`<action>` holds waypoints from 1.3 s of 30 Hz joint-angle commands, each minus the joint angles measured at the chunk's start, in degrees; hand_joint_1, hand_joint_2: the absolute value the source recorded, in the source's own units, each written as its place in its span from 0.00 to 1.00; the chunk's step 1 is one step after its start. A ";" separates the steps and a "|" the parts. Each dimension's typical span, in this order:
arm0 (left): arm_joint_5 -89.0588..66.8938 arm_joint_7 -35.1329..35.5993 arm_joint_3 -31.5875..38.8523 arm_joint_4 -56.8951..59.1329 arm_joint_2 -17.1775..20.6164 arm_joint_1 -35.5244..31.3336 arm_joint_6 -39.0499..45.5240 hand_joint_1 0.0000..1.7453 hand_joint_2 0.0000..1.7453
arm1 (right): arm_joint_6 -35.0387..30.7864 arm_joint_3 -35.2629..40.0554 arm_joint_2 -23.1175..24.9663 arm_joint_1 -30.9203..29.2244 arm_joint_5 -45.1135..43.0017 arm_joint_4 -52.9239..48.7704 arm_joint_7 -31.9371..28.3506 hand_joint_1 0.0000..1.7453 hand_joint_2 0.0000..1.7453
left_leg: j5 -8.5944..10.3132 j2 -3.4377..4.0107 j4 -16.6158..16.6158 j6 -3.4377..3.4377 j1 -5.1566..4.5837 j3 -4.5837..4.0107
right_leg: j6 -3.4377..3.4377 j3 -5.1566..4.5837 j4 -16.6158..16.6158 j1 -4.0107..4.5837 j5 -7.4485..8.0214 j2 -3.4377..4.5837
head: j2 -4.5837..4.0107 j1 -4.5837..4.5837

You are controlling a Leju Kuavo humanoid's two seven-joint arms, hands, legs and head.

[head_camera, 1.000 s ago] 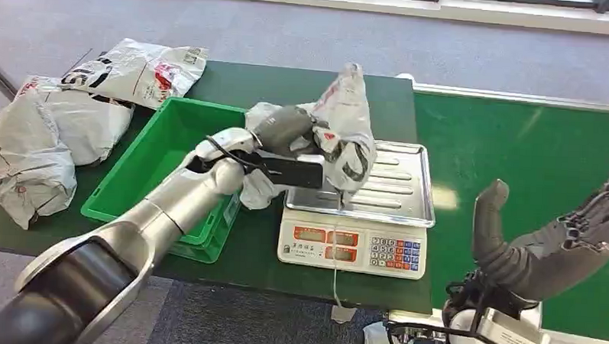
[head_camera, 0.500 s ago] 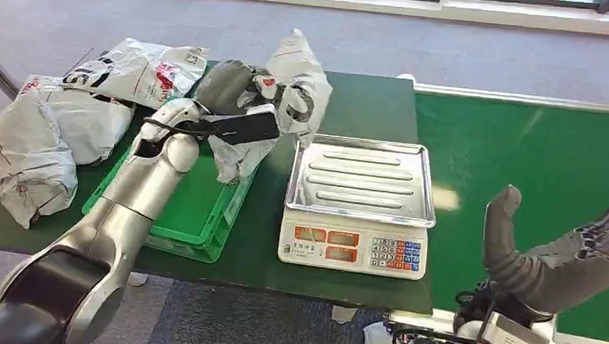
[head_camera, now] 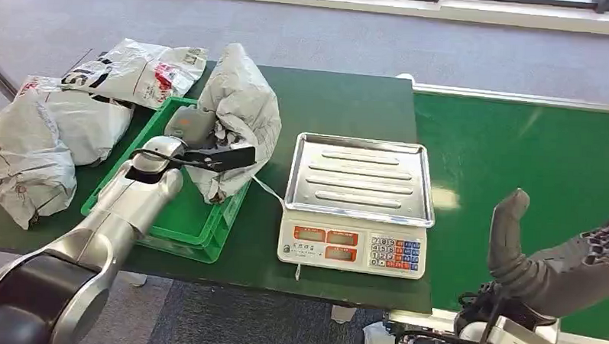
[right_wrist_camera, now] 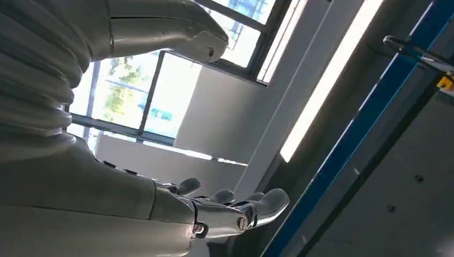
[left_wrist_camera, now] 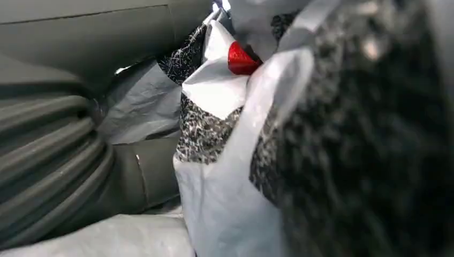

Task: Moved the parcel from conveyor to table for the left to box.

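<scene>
Left of centre, the left hand (head_camera: 187, 126) grips the crumpled grey plastic parcel (head_camera: 240, 112) — swung from the scale to over the green plastic box (head_camera: 158, 148), release pending; right hand (head_camera: 566, 254) spread, empty.

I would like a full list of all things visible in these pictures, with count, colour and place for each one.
held parcel: one, white-grey plastic bag, over the right end of the crate, in the left hand.
crate: one, green, on the table left of the scale.
other parcels: at least three, white-grey bags, at the table's left end.
scale: one, white body with silver tray, near the table's front edge.
table: one, dark green top.
conveyor: one, bright green belt, right of the table.
left hand: one, grey, gripping the held parcel.
right hand: one, dark grey, fingers spread, above the conveyor, holding nothing.
</scene>
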 commanded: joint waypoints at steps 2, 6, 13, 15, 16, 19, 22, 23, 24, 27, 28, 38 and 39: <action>-0.40 0.34 0.67 5.70 0.60 0.81 -0.16 1.00 1.00 | 0.04 -2.34 0.23 -0.96 -0.24 2.77 -0.06 0.00 1.00 | -0.01 0.06 -0.07 0.03 -0.01 0.12 | 0.01 0.10 -0.06 0.00 0.00 0.01 | 0.00 0.00; -1.07 1.09 1.11 5.49 0.90 1.48 -0.42 1.00 1.00 | 0.04 -2.11 0.09 -1.01 -0.47 2.82 0.06 0.00 1.00 | 0.00 0.03 -0.07 0.04 0.01 0.09 | 0.02 0.09 -0.07 0.01 0.01 -0.03 | 0.00 0.02; -14.33 22.66 1.70 8.90 3.88 3.52 -5.38 0.35 1.00 | 0.04 1.21 -0.28 -3.55 0.23 6.24 3.03 0.00 1.00 | -0.02 0.20 -0.09 0.04 -0.01 0.16 | 0.01 0.10 -0.07 -0.01 0.03 0.13 | 0.00 0.02; -16.71 26.47 1.87 8.15 4.50 5.48 -2.07 0.00 1.00 | 0.04 0.99 0.81 -3.78 1.38 6.60 3.25 0.00 1.00 | -0.03 0.45 -0.20 0.04 -0.01 0.27 | 0.00 0.14 -0.13 -0.02 0.09 0.36 | 0.00 0.02; -16.71 27.67 1.66 7.61 4.15 6.00 -0.76 0.00 1.00 | 0.04 0.71 1.00 -3.33 1.76 6.15 3.20 0.00 1.00 | 0.01 0.53 -0.32 0.05 -0.02 0.34 | 0.00 0.18 -0.23 -0.02 0.15 0.39 | 0.00 0.00; -16.71 31.26 -0.82 5.35 4.13 6.47 -0.20 0.00 0.00 | 0.04 0.86 0.44 -2.62 1.53 5.41 3.39 0.00 1.00 | -0.04 0.34 -0.13 -0.03 0.01 0.20 | -0.07 0.05 -0.03 -0.05 0.04 0.24 | 0.00 0.00; -16.71 39.80 -5.64 -1.88 6.46 8.92 -0.83 0.00 0.00 | 0.04 1.34 -0.19 -2.08 1.29 5.06 3.74 0.00 1.00 | 0.03 0.02 -0.14 -0.03 0.11 0.11 | -0.12 0.06 -0.09 0.01 -0.02 -0.11 | 0.00 0.00; -16.71 41.73 -6.29 -4.81 7.50 10.12 -1.51 0.00 0.00 | 0.04 1.50 -0.27 -2.04 1.23 5.16 3.85 0.00 1.00 | 0.03 -0.09 -0.07 -0.05 0.16 0.00 | -0.12 0.01 -0.05 0.03 -0.03 -0.16 | 0.00 0.02; -16.71 41.65 -6.06 -5.75 7.81 10.63 -1.79 0.00 0.00 | 0.04 1.48 -0.22 -2.02 1.26 5.21 3.79 0.00 1.00 | 0.02 -0.08 -0.07 -0.07 0.13 -0.01 | -0.14 -0.01 0.00 0.01 -0.04 -0.13 | 0.00 0.02; -16.71 41.52 -5.86 -6.28 8.06 10.95 -1.98 0.00 0.00 | 0.04 1.46 -0.17 -2.03 1.27 5.26 3.74 0.00 1.00 | -0.03 0.12 -0.07 -0.10 0.19 0.01 | -0.16 -0.01 -0.02 0.06 -0.01 0.07 | 0.00 0.00; -16.71 41.52 -5.86 -6.28 8.06 10.95 -1.98 0.00 0.00 | 0.04 1.46 -0.17 -2.03 1.27 5.26 3.74 0.00 1.00 | -0.01 0.14 -0.08 -0.11 0.15 -0.02 | -0.18 -0.09 0.02 0.01 -0.01 0.08 | 0.00 0.00; -16.71 41.52 -5.86 -6.28 8.06 10.95 -1.98 0.00 0.00 | 0.04 1.46 -0.17 -2.03 1.27 5.26 3.74 0.00 1.00 | 0.05 -0.02 -0.17 -0.04 0.16 0.03 | -0.16 0.02 -0.10 0.03 0.00 -0.16 | 0.00 0.00; -16.71 41.52 -5.86 -6.28 8.06 10.95 -1.98 0.00 0.00 | 0.04 1.46 -0.17 -2.03 1.27 5.26 3.74 0.00 1.00 | 0.02 -0.02 -0.07 -0.10 0.15 -0.06 | -0.18 -0.09 0.02 0.01 -0.03 -0.09 | 0.00 0.00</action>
